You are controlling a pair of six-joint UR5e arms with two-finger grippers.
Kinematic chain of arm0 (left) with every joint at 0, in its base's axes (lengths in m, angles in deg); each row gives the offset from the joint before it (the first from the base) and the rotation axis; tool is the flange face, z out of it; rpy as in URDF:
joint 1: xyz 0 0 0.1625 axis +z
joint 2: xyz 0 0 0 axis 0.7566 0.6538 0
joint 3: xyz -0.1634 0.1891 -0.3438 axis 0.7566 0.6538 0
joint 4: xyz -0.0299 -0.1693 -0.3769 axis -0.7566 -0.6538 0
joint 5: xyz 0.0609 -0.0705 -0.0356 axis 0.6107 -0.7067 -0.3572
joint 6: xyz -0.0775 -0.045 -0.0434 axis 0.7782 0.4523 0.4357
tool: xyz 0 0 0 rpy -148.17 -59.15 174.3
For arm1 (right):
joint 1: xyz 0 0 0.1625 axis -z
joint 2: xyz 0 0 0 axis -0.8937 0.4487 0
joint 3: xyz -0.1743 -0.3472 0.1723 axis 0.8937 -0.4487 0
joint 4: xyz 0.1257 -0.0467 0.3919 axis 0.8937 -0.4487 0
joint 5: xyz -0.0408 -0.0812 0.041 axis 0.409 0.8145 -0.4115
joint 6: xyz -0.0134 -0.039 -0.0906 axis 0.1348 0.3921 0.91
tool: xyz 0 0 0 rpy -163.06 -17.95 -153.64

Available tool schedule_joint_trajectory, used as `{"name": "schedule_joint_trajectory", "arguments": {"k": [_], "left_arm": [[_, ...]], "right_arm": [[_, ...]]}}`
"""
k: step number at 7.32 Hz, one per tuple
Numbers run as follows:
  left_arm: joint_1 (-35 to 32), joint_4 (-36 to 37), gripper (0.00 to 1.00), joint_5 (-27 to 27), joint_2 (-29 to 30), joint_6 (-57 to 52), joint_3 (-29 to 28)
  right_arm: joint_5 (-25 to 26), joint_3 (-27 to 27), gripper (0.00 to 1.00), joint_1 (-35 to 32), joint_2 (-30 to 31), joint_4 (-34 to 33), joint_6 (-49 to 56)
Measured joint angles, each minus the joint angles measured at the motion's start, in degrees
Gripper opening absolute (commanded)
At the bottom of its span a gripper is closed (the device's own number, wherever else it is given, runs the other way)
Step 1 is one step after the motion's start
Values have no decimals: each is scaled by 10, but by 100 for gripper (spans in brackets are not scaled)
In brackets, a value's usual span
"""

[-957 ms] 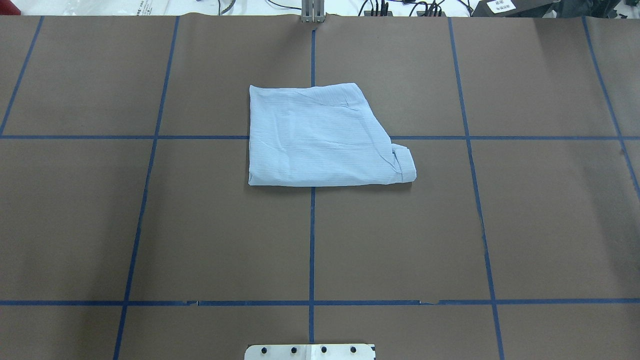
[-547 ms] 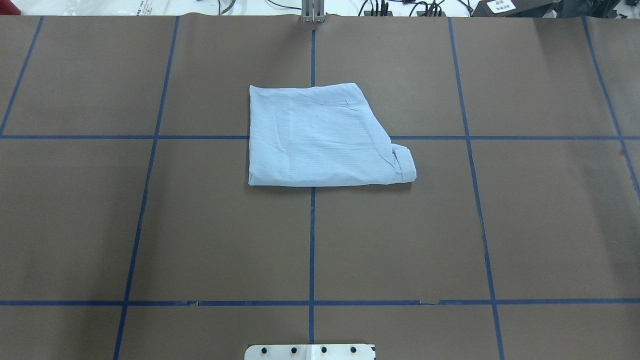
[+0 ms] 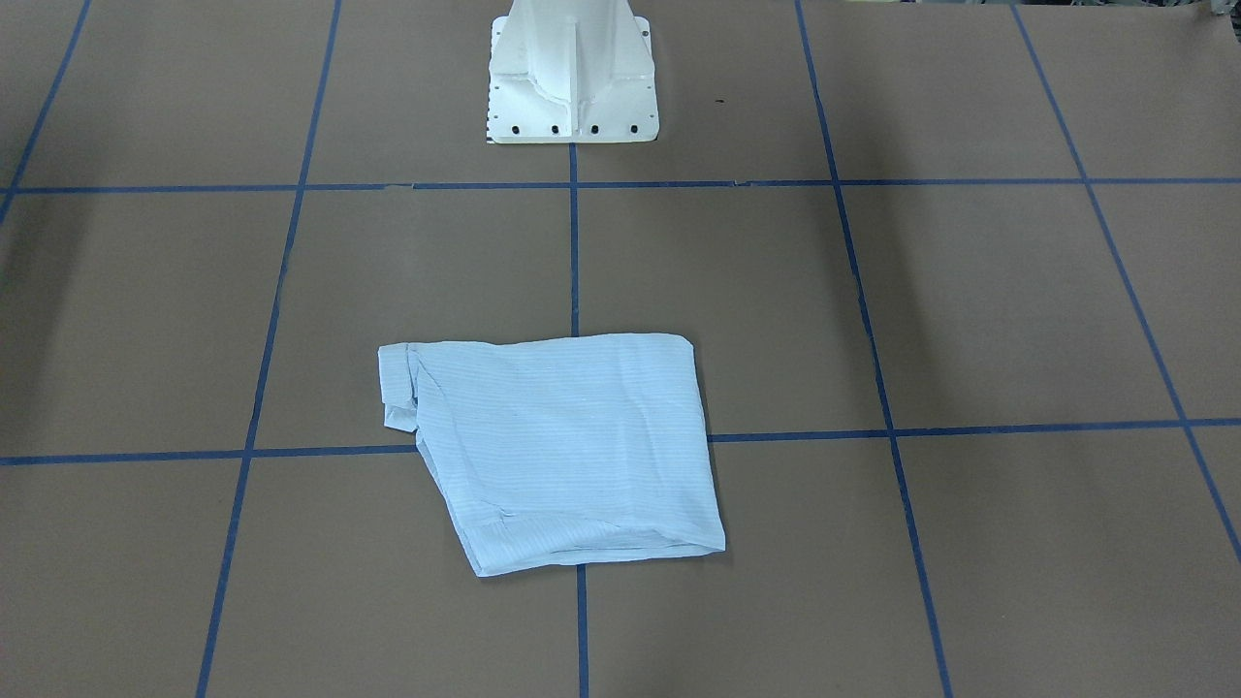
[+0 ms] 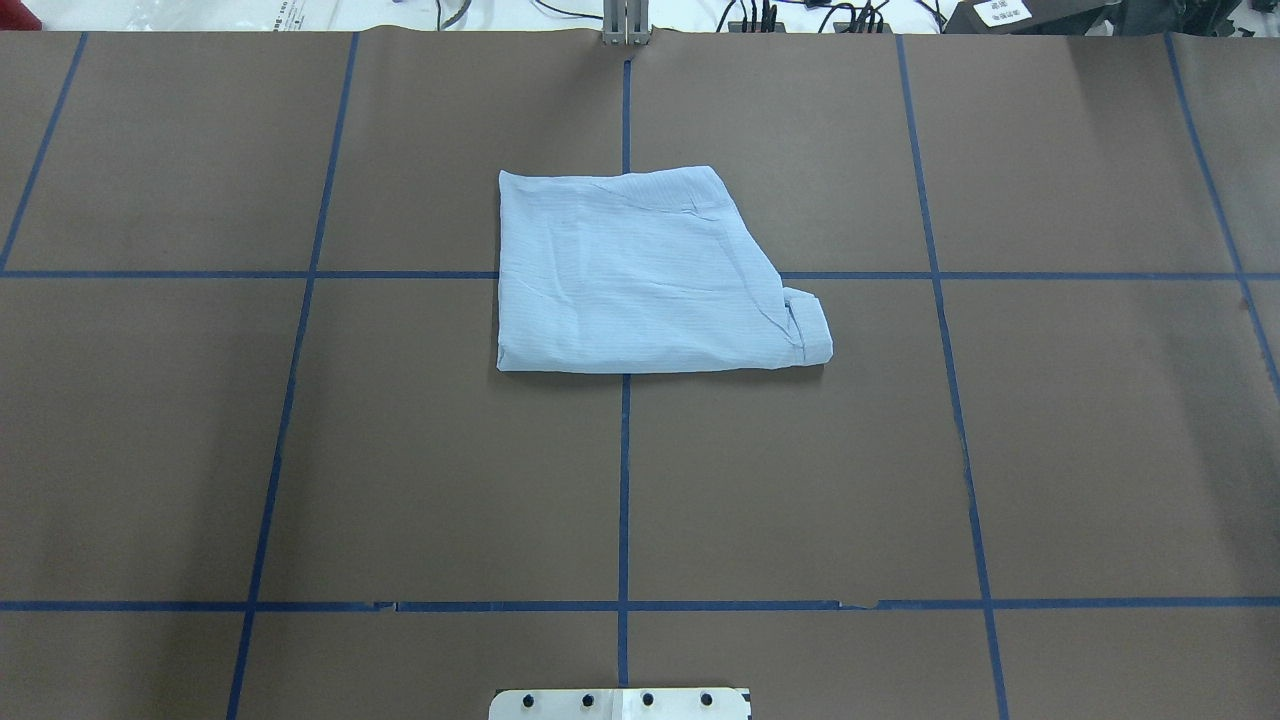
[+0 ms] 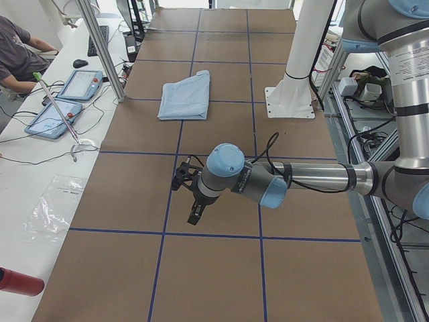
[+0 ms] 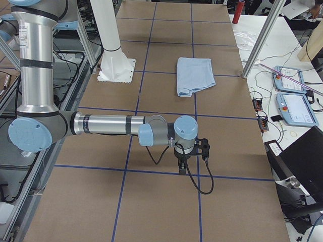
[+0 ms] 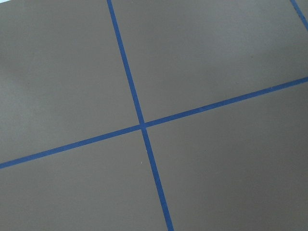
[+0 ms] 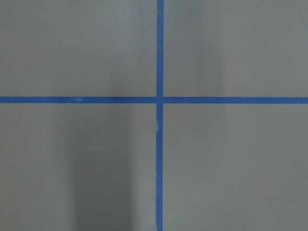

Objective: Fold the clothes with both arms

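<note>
The clothes are one pale blue striped shirt (image 4: 640, 280), folded into a flat packet at the table's centre, with a rolled cuff sticking out at one corner. It also shows in the front-facing view (image 3: 562, 446) and both side views (image 5: 186, 96) (image 6: 193, 74). My left gripper (image 5: 194, 215) hangs over bare table far from the shirt; it is open. My right gripper (image 6: 181, 169) hovers over the opposite end, also apart from the shirt, open. Both wrist views show only brown table and blue tape.
The white pedestal (image 3: 572, 87) stands at the robot's edge of the brown table (image 4: 300, 450), which blue tape lines divide. Teach pendants (image 5: 80, 84) and a seated person (image 5: 17, 54) are beside the table's far side. A red bottle (image 5: 20, 282) lies on the white side bench.
</note>
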Motion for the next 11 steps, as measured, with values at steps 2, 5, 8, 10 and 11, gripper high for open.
{"name": "schedule_joint_trajectory", "arguments": {"k": [2,5,8,10,11], "left_arm": [[0,-1,100,-1,-1,0,-2],[0,-3,100,1,-2,0,-5],[0,-3,100,17,-1,-1,-5],[0,-3,100,48,1,0,-1],[0,-3,100,54,2,0,0]], "right_arm": [[-7,0,100,10,-1,0,-1],[-8,0,100,15,-2,0,-1],[-7,1,100,16,0,1,-1],[-7,1,100,16,2,2,-1],[-7,2,100,16,2,2,-1]]}}
